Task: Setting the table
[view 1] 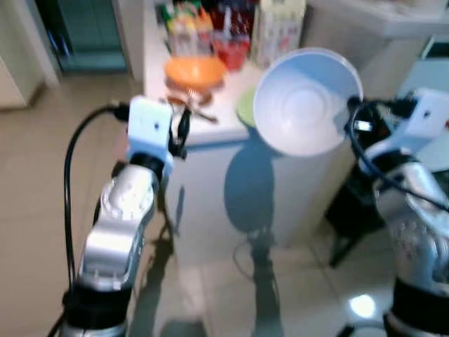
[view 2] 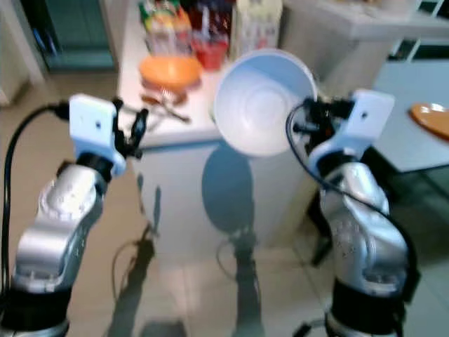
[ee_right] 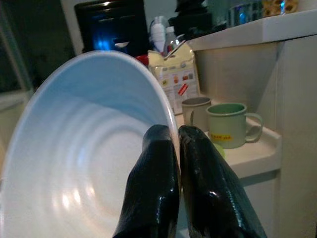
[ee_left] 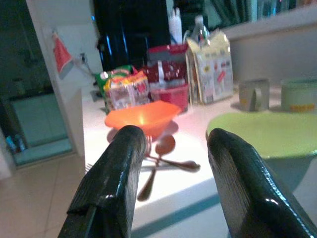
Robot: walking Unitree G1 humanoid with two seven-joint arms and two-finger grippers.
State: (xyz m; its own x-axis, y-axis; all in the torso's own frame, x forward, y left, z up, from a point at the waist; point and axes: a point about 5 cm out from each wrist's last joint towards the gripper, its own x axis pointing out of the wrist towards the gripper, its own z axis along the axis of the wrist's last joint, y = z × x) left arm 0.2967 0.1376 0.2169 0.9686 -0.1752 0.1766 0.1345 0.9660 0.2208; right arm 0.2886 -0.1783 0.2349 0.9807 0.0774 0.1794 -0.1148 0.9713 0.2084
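Item: bowl, rim pinched in my right tool, 1 o'clock. Left tool released, empty. Step: carrying; next, likely lower onto table.

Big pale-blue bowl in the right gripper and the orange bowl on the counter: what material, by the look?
Large pale-blue round bowl: glossy, with faint concentric rings and soft highlights inside; glazed ceramic or melamine, can't tell which. The right gripper pinches its thin rim. Shallow orange bowl: smooth, brightly lit, almost glowing at the centre, which suggests plastic, though that's uncertain.
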